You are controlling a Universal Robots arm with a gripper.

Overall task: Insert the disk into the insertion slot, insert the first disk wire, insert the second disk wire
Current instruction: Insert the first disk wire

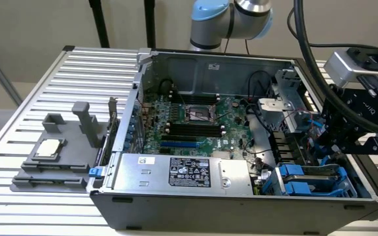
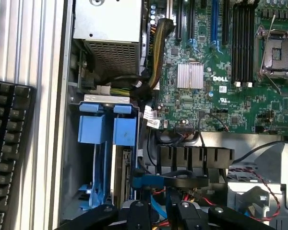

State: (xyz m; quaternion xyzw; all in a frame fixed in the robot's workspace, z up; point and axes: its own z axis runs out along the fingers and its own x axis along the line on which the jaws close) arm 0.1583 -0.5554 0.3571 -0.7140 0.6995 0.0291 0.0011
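Rails [image 2: 97,167] of blue plastic line the grey insertion slot [image 2: 80,167].

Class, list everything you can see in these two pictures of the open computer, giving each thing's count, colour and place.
Table: one, silver slats, under everything.
Computer case: one, dark grey, open, on the table.
Motherboard: one, green, inside the case.
Power supply box: one, silver with a black-and-white sticker, front of the case.
Drive bay: one, grey with blue plastic parts, case corner at the exterior view's right.
Holder: one, grey, on the table at the exterior view's left.
Chip: one, silver, on the holder.
Keyboard: one, black, beside the case.
Robot arm: one, silver and light blue, behind the case.
End effector: one, black, over the case near the drive bay.
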